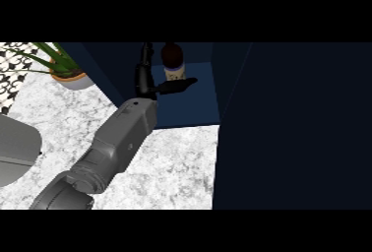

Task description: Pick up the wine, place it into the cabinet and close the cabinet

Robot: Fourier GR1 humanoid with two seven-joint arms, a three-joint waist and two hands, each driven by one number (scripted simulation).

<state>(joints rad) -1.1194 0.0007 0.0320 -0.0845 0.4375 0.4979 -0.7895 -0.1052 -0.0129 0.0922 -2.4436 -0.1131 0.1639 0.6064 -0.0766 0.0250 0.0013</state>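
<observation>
Inside cabinet [196,110], left hand [148,88] beside wine [173,61], fingers [144,64] straight, thumb out.

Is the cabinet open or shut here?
Open: the cabinet door is swung wide, and the interior shows, with the wine bottle standing inside beside the hand.

We have a single view, taken from the robot's head and aimed steeply downward. At close range we look almost straight onto the white-and-grey marbled counter top [167,167], which fills the lower left of the frame. The far edge of the view reaches the open dark blue cabinet [190,106], whose shelf floor we see from above. A tall dark blue panel [305,128] covers the whole right side. A green plant in a pale pot [69,74] marks the upper left corner. One grey forearm [120,142] enters from the lower edge at left.
</observation>
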